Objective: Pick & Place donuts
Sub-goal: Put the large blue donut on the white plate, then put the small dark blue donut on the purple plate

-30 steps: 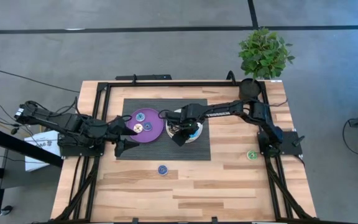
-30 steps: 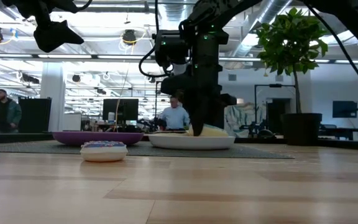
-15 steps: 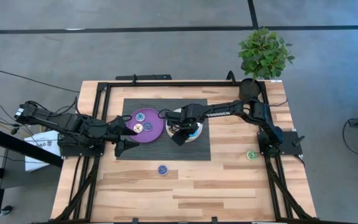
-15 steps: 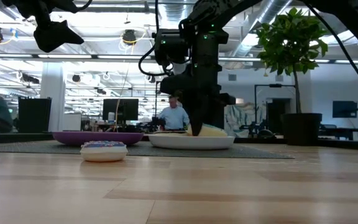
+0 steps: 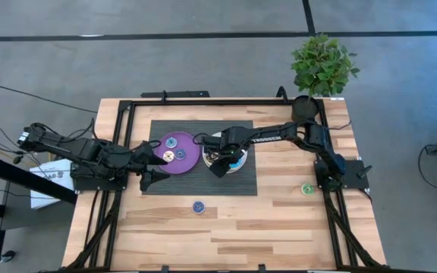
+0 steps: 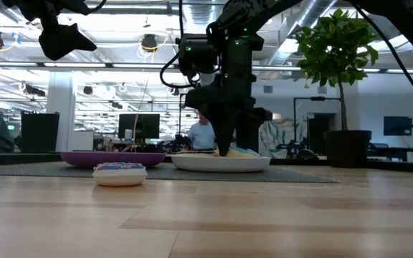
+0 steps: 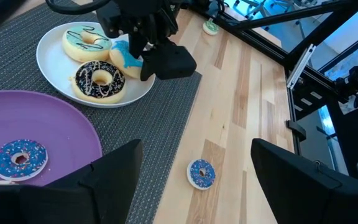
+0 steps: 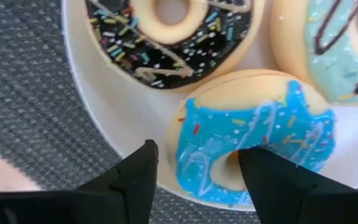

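Blue icing tops the donut (image 8: 253,143) on the white plate (image 8: 114,121), low in the middle of the wrist frame. The right gripper (image 8: 194,165) hangs over it, fingers apart around its rim. It looks light, hard and smooth. Best pinched through its hole. The left gripper (image 5: 152,168), wide open, waits by the purple plate (image 5: 190,159).

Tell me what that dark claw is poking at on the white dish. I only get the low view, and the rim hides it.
Observer: The right gripper is right over a cyan-iced donut that lies on the white plate.
Operator: Anything else on that plate?
Observer: Two more, a brown-iced donut and a light green donut.
Operator: And the purple dish?
Observer: The purple plate holds at least one small blue donut.
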{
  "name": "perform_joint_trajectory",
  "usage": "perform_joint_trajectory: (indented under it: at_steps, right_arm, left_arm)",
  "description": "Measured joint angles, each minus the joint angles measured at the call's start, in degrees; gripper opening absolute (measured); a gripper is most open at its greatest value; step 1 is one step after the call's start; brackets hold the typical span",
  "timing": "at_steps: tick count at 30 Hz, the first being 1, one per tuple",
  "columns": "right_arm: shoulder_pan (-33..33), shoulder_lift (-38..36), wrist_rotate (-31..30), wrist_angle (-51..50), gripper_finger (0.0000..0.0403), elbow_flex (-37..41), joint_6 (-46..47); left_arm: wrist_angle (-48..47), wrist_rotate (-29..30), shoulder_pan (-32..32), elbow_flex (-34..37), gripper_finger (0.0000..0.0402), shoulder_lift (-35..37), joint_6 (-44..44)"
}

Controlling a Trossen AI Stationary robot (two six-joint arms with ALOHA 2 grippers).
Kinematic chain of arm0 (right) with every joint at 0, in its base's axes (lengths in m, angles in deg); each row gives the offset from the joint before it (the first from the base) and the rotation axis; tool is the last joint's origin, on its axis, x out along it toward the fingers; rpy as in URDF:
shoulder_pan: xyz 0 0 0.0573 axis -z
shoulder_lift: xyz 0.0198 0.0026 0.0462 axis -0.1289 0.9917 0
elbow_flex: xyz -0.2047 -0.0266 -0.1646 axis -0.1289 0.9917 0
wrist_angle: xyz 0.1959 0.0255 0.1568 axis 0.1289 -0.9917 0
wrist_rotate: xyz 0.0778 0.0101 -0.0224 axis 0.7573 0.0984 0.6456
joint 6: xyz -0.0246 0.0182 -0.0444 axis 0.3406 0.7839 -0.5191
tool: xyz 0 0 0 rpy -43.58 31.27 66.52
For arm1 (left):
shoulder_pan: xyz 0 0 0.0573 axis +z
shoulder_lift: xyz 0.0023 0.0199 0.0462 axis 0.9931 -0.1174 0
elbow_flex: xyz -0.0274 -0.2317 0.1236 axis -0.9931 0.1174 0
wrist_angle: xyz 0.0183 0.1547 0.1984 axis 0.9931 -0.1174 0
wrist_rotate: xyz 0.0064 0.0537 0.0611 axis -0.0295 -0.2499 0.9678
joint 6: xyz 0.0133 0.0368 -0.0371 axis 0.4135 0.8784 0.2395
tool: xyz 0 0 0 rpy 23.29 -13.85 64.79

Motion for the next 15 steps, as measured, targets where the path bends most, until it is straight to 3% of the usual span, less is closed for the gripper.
perform_joint_trajectory:
  at_steps: [15]
  right_arm:
    - [0.0,-1.72,2.17,-2.13,0.0219,-0.08,1.11]
  left_arm:
    - [0.0,-0.54,0.01,0.0,0.0295,0.0,0.0]
